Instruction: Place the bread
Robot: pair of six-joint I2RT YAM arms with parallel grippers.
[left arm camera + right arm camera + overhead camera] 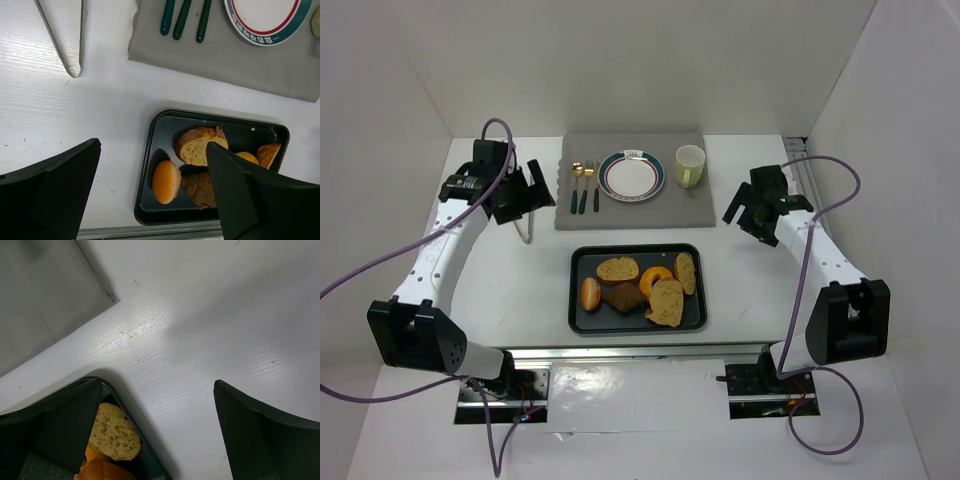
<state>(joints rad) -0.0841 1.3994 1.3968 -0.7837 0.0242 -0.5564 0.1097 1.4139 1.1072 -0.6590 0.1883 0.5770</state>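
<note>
A black tray (582,312) near the front holds several breads: a sliced loaf piece (617,268), an orange bun (590,294), a dark brown piece (626,297), an orange ring (655,279) and slices (667,303). A white plate with a red and green rim (631,175) lies on the grey mat (630,210). My left gripper (533,190) is open and empty, left of the mat above the tongs (526,232). My right gripper (748,212) is open and empty, right of the mat. The left wrist view shows the bun (166,181) and the loaf piece (200,146).
A green mug (690,166) stands on the mat right of the plate. Green-handled cutlery (584,186) lies left of the plate. White walls enclose the table on three sides. The right wrist view shows the tray corner (145,450) with a flat slice (115,432).
</note>
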